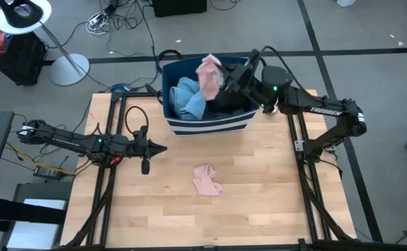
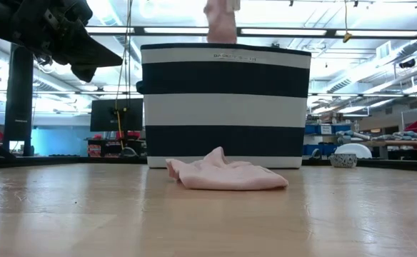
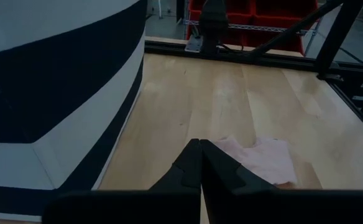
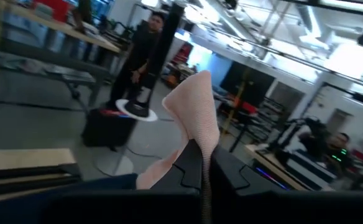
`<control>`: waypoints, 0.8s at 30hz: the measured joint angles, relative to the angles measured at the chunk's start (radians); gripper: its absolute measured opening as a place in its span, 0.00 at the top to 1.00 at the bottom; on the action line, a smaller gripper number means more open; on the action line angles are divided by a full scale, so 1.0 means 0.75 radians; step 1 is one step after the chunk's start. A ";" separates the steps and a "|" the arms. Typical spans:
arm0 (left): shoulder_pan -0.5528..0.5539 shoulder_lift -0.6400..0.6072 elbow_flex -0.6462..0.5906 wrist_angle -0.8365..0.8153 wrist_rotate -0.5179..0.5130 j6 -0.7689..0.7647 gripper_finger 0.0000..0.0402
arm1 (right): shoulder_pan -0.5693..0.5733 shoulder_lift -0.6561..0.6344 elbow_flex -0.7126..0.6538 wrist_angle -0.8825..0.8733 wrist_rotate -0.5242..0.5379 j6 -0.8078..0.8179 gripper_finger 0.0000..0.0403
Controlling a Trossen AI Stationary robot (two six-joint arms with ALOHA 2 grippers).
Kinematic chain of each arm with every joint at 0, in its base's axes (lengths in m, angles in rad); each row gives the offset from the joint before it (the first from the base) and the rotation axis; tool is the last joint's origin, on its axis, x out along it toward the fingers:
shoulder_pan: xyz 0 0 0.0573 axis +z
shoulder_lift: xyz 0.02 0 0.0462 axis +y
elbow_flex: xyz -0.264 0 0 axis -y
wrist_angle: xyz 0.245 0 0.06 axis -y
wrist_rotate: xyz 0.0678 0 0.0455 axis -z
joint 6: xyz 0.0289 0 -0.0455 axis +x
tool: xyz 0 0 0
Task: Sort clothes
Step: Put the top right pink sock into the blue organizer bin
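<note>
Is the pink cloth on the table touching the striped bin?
No. In the high view the pink cloth lies alone on the bare wood, with a clear gap between it and the striped bin.

High view looks straight down, low view level across the table; both share the striped bin (image 1: 207,125) and wrist cameras sit close.

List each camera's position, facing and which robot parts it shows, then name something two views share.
High: overhead, straight down; both arms, left gripper, right gripper holding a pink garment over the striped bin.
Low: table height, facing the bin; one arm upper left.
Left wrist: past shut fingers.
Right wrist: held garment, room beyond.
Shared: the pink cloth on the table.
</note>
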 joint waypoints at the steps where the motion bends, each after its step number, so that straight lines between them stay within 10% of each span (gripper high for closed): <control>1: 0.000 0.000 0.000 0.000 0.000 0.001 0.99 | -0.020 0.000 0.000 -0.003 0.000 0.001 0.99; 24: 0.000 0.000 0.000 0.000 0.000 0.002 0.99 | -0.336 0.001 0.000 -0.787 -0.244 0.861 0.77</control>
